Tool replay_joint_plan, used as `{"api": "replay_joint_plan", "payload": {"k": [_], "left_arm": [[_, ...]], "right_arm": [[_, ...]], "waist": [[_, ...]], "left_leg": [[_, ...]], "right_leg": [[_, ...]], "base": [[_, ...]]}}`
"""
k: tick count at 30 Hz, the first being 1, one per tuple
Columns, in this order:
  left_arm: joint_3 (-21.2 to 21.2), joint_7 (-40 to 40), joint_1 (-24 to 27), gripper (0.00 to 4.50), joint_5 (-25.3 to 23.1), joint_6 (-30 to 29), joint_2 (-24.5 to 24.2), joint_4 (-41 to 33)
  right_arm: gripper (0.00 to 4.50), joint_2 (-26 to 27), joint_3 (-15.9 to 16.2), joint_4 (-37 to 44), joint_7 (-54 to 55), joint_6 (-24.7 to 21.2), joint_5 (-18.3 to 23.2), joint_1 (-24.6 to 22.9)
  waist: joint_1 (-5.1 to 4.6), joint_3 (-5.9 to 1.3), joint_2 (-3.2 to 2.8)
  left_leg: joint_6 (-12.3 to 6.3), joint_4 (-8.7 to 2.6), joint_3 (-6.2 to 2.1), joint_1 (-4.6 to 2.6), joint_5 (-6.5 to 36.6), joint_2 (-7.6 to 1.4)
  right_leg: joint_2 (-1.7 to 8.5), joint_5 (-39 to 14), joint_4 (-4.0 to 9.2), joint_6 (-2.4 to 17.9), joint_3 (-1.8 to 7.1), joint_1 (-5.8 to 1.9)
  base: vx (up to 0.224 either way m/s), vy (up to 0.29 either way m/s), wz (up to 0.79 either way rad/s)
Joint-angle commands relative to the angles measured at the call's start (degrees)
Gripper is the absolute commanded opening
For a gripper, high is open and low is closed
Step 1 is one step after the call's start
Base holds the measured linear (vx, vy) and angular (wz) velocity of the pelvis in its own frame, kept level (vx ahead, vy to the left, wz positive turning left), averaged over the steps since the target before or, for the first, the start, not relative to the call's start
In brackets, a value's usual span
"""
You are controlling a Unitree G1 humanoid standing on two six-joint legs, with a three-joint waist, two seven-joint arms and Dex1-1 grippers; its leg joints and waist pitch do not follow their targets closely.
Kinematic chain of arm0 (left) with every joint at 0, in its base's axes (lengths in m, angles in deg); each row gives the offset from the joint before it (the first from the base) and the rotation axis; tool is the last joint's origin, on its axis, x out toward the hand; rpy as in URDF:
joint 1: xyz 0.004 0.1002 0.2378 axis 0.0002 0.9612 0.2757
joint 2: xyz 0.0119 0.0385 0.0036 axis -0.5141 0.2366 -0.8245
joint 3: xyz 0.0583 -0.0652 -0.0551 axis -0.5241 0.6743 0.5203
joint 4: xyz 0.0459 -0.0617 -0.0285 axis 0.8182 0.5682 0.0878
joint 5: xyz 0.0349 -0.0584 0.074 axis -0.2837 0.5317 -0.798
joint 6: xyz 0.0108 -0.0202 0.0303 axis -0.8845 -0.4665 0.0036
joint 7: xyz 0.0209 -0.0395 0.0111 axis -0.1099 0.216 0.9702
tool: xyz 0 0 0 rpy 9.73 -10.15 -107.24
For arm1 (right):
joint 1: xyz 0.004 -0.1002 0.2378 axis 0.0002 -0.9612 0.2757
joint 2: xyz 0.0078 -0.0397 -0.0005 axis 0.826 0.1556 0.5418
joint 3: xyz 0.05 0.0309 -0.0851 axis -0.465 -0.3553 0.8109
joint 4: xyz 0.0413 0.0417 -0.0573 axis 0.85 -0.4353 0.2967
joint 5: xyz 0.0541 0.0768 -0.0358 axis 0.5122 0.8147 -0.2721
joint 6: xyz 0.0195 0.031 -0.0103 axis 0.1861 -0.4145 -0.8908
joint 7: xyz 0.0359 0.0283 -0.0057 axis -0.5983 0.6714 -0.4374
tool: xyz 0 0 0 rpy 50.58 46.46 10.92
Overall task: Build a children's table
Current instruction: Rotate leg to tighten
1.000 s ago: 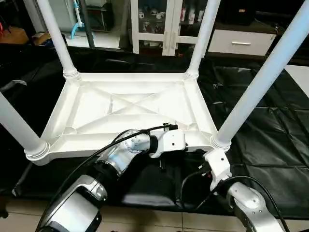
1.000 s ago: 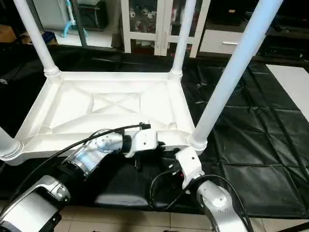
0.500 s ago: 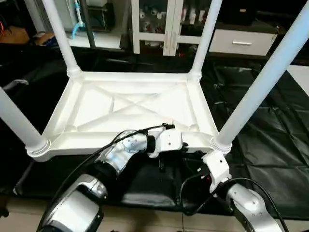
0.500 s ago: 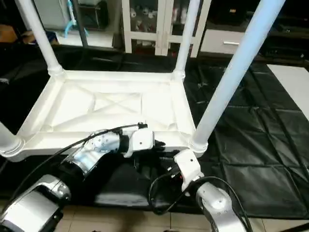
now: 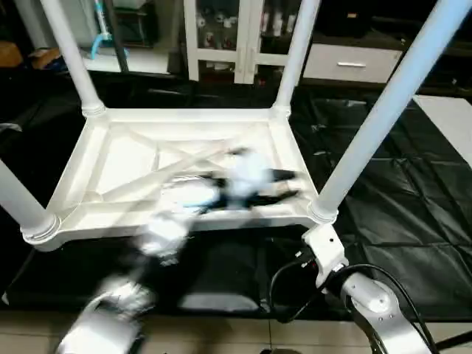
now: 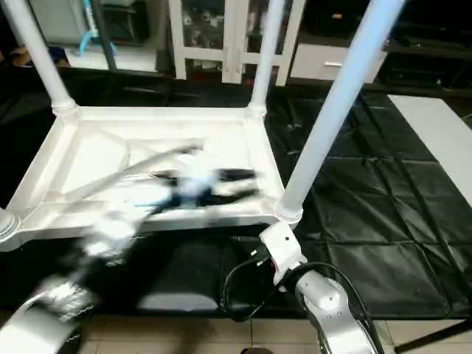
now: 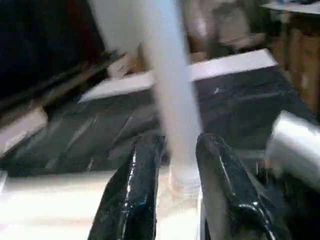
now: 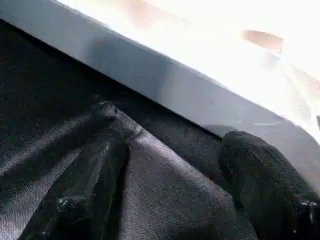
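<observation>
Black sheet (image 5: pixel 413 214) covers the bench, white cabinets (image 5: pixel 243 37) behind. Table (image 5: pixel 184 158) sits upside down on it, ribbed underside up, 4 legs (image 5: pixel 383 118) standing in the corner sockets.

Left gripper (image 5: pixel 284 186) is a motion smear over the near-right part of the underside. In its wrist view the 2 fingers (image 7: pixel 132 195) stand a little apart with nothing between them, near-right leg just beyond the gap. Not holding anything I can see.

Right gripper (image 8: pixel 165 200) is low at the near-right corner, spread wide, both fingers against the black sheet just under the table's near edge (image 8: pixel 200 100). Empty.

Handling, my read:
- Hollow moulded plastic, so light; 1 arm should shift it.
- Top is stiff thanks to the X ribs and rim. Legs are long levers, probably only push-fit, so side load near the tips could rock or pop them.
- Smooth glossy surface, slippery for 2 hard fingers; tapered tube would slide in a pinch.
- Best grip: rim or a rib, close to a socket. For a leg, grab low at the collar.
- Flipping it needs both arms on opposite rims.
</observation>
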State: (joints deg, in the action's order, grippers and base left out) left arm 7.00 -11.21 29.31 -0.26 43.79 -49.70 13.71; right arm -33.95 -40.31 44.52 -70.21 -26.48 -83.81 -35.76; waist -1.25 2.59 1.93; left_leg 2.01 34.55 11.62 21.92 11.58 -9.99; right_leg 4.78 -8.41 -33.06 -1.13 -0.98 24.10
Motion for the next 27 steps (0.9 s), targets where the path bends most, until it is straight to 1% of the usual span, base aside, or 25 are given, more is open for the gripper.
{"api": "replay_joint_plan", "payload": {"k": [1, 2, 3, 4, 5, 6, 7, 8, 9, 10, 11, 12, 13, 14, 15, 16, 17, 19, 20, 21, 22, 24, 25, 26, 27], "left_arm": [[3.40, 3.01, 4.95, 1.35, 3.28, -7.46, -2.40, -6.97], [3.68, 3.24, 5.27, 1.35, 3.53, -7.78, -2.53, -7.31], [4.56, 3.96, 6.21, 1.35, 4.37, -8.61, -2.86, -8.26], [7.12, 5.90, 9.50, 1.35, 6.97, -10.33, -3.89, -11.56], [8.51, 7.05, 12.05, 1.35, 8.58, -11.29, -4.43, -14.07], [9.45, 7.31, 15.02, 1.35, 9.93, -13.04, -5.19, -17.67], [9.99, 7.09, 17.51, 1.54, 11.14, -14.54, -5.95, -20.65], [10.56, 7.20, 19.94, 1.63, 11.42, -15.35, -6.41, -23.07], [10.77, 7.40, 20.46, 1.63, 11.34, -15.31, -6.37, -23.49], [12.80, 9.50, 25.75, 1.83, 10.94, -15.15, -5.65, -28.03], [14.04, 11.23, 28.78, 1.83, 10.13, -13.73, -4.58, -30.27], [14.79, 12.31, 30.62, 1.96, 9.62, -12.86, -3.85, -31.69], [15.61, 14.04, 32.09, 2.11, 8.69, -11.83, -3.06, -32.76], [16.62, 16.28, 32.84, 2.11, 6.08, -8.78, -2.22, -32.41], [17.51, 18.42, 33.33, 2.15, 3.33, -5.77, -1.62, -31.71], [17.51, 18.42, 33.33, 2.22, 3.33, -5.77, -1.62, -31.71], [20.22, 22.74, 34.51, 2.47, 2.15, -2.25, 0.59, -30.58], [23.37, 28.49, 37.83, 2.54, 0.29, 2.03, 2.28, -29.51], [24.82, 30.79, 39.86, 2.60, 0.18, 2.77, 3.02, -29.59], [25.50, 31.88, 41.09, 2.60, 0.08, 2.95, 3.29, -29.79], [25.50, 31.88, 41.09, 2.81, 0.08, 2.95, 3.29, -29.79], [28.94, 35.94, 42.88, 2.94, 0.56, 2.67, 5.90, -31.45], [30.87, 38.69, 43.33, 2.99, 0.06, 3.07, 7.16, -32.14], [32.57, 41.06, 43.59, 3.01, -0.32, 3.31, 8.15, -32.51], [34.75, 44.13, 43.34, 3.08, -0.61, 3.57, 9.47, -33.20]], "right_arm": [[3.48, 0.15, -0.12, 0.39, -0.85, 1.47, 0.59, 0.59], [3.48, 0.18, -0.18, 0.46, -0.88, 1.56, 0.68, 0.59], [3.48, 0.30, -0.36, 0.68, -0.97, 1.86, 0.99, 0.57], [3.48, 0.71, -1.05, 1.69, -1.44, 3.25, 2.24, 0.43], [3.48, 1.05, -1.59, 2.76, -1.98, 4.16, 3.50, 0.19], [3.48, 1.37, -2.12, 3.71, -2.48, 4.90, 4.54, -0.02], [3.48, 1.57, -2.48, 4.39, -2.70, 5.61, 5.11, -0.22], [3.48, 1.73, -2.84, 5.10, -2.97, 6.90, 5.68, -0.40], [3.48, 1.77, -2.90, 5.25, -3.02, 7.12, 5.82, -0.44], [3.48, 2.08, -3.53, 7.00, -3.61, 9.63, 7.22, -0.88], [3.48, 2.23, -3.93, 8.25, -4.05, 10.73, 8.25, -1.23], [3.48, 2.32, -4.16, 9.03, -4.32, 11.30, 8.88, -1.46], [3.48, 2.26, -4.34, 9.73, -4.40, 11.97, 9.12, -1.81], [3.48, 2.19, -4.53, 10.55, -4.61, 12.19, 9.57, -2.33], [3.48, 2.11, -4.73, 11.35, -4.97, 12.22, 10.22, -2.98], [3.48, 2.11, -4.73, 11.35, -4.97, 12.22, 10.22, -2.98], [3.48, 1.84, -5.08, 13.09, -5.51, 12.69, 11.22, -5.03], [3.48, 1.06, -5.38, 15.39, -6.66, 13.54, 12.47, -9.39], [3.48, 0.75, -5.65, 15.73, -6.77, 14.61, 12.50, -11.62], [3.48, 0.59, -5.82, 15.73, -6.75, 15.30, 12.41, -12.86], [3.48, 0.59, -5.82, 15.73, -6.75, 15.30, 12.41, -12.86], [3.48, 0.63, -6.41, 15.67, -6.27, 17.41, 12.17, -15.15], [3.48, 0.84, -6.86, 15.88, -5.68, 18.17, 11.92, -15.84], [3.48, 1.15, -7.43, 16.04, -4.73, 18.99, 11.32, -16.26], [3.48, 2.08, -8.97, 16.07, -2.41, 20.43, 10.09, -15.71]], "waist": [[0.09, -3.01, 0.43], [0.20, -3.13, 0.38], [0.12, -3.00, 0.37], [0.43, -3.12, 0.10], [0.35, -2.99, 0.13], [0.34, -3.12, 0.12], [0.33, -2.94, 0.15], [0.26, -2.83, 0.13], [0.33, -2.73, -0.07], [0.42, -2.70, -0.36], [0.27, -2.39, -0.35], [0.20, -2.49, -0.13], [0.29, -2.42, -0.32], [0.21, -2.41, -0.27], [0.48, -2.34, -0.20], [0.57, -2.33, -0.18], [0.65, -2.30, -0.14], [0.94, -2.06, 0.09], [1.06, -2.05, -0.17], [1.03, -2.27, 0.00], [0.97, -2.08, 0.02], [0.63, -2.21, 0.04], [0.45, -1.94, -0.48], [0.26, -1.89, -0.04], [-0.06, -1.92, -0.03]], "left_leg": [[-2.25, -4.97, -1.43, -0.87, 16.86, -3.33], [-1.87, -5.01, -1.46, -1.09, 16.92, -3.56], [-1.83, -5.06, -1.40, -0.97, 17.11, -3.40], [-1.08, -5.05, -1.37, -1.37, 17.93, -3.50], [-1.12, -5.20, -1.43, -1.12, 17.88, -3.43], [-0.98, -5.17, -1.49, -1.10, 17.82, -3.55], [-0.98, -5.41, -1.52, -0.93, 17.88, -3.70], [-1.10, -5.41, -1.42, -1.15, 18.57, -3.44], [-0.80, -5.41, -1.34, -1.45, 19.48, -3.48], [-0.46, -5.45, -1.40, -1.47, 19.93, -3.53], [0.09, -5.79, -1.61, -0.96, 21.45, -3.71], [0.20, -5.75, -1.63, -1.08, 22.50, -3.70], [0.33, -5.74, -1.69, -1.12, 22.96, -3.63], [0.34, -5.74, -1.73, -1.16, 23.68, -3.52], [0.61, -5.61, -1.59, -1.61, 24.85, -3.39], [0.56, -5.59, -1.63, -1.64, 25.26, -3.38], [0.75, -5.56, -1.71, -1.62, 25.45, -3.35], [1.30, -5.72, -1.99, -1.20, 27.15, -3.34], [1.39, -5.74, -2.24, -0.89, 27.70, -3.30], [1.39, -5.65, -2.26, -0.87, 27.46, -3.28], [1.44, -5.74, -2.32, -0.99, 29.09, -3.22], [1.73, -5.84, -2.68, -0.93, 30.21, -3.22], [2.13, -5.96, -2.76, -0.99, 31.57, -3.28], [2.07, -5.77, -2.76, -1.08, 32.62, -3.17], [2.19, -5.71, -2.84, -1.09, 33.23, -3.10]], "right_leg": [[2.37, -18.09, 3.53, 12.29, 1.34, -1.88], [2.55, -16.51, 3.15, 12.76, 1.39, -1.90], [2.28, -16.67, 3.27, 12.57, 1.33, -1.78], [2.37, -15.43, 3.09, 12.87, 1.43, -1.66], [2.22, -15.19, 3.19, 12.76, 1.40, -1.74], [2.38, -14.16, 2.88, 12.94, 1.39, -2.02], [2.35, -13.50, 2.87, 12.78, 1.41, -2.07], [1.97, -14.51, 3.06, 12.22, 1.35, -1.77], [2.02, -15.24, 3.32, 11.79, 1.49, -1.53], [2.08, -15.56, 3.33, 11.60, 1.50, -1.50], [2.28, -16.83, 3.55, 10.80, 1.54, -1.83], [2.19, -18.23, 3.74, 9.78, 1.56, -1.76], [2.12, -18.93, 3.82, 9.31, 1.60, -1.63], [1.89, -20.02, 4.17, 8.30, 1.57, -1.51], [1.77, -21.40, 4.38, 7.61, 1.67, -0.99], [1.70, -22.06, 4.59, 7.13, 1.72, -0.94], [1.76, -22.75, 4.60, 6.69, 1.78, -0.96], [1.89, -26.30, 5.03, 4.71, 1.73, -1.18], [1.98, -27.50, 5.00, 3.73, 1.75, -1.25], [2.00, -27.43, 5.01, 3.43, 1.74, -1.32], [1.79, -29.39, 5.25, 2.99, 1.69, -0.84], [1.76, -30.42, 5.30, 2.55, 1.52, -0.80], [1.74, -30.72, 5.51, 2.75, 1.40, -0.57], [1.67, -31.75, 5.86, 2.38, 1.28, -0.41], [1.70, -32.54, 5.96, 2.19, 1.20, -0.34]], "base": [[0.000, 0.000, 0.00], [0.000, 0.000, 0.00], [0.000, 0.000, 0.00], [0.000, 0.000, 0.00], [0.000, 0.000, 0.00], [0.000, 0.000, 0.00], [0.000, 0.000, 0.00], [0.000, 0.000, 0.00], [0.000, 0.000, 0.00], [0.000, 0.000, 0.00], [0.000, 0.000, 0.00], [0.000, 0.000, 0.00], [0.000, 0.000, 0.00], [0.000, 0.000, 0.00], [0.000, 0.000, 0.00], [0.000, 0.000, 0.00], [0.000, 0.000, 0.00], [0.000, 0.000, 0.00], [0.000, 0.000, 0.00], [0.000, 0.000, 0.00], [0.000, 0.000, 0.00], [0.000, 0.000, 0.00], [0.000, 0.000, 0.00], [0.000, 0.000, 0.00], [0.000, 0.000, 0.00]]}}
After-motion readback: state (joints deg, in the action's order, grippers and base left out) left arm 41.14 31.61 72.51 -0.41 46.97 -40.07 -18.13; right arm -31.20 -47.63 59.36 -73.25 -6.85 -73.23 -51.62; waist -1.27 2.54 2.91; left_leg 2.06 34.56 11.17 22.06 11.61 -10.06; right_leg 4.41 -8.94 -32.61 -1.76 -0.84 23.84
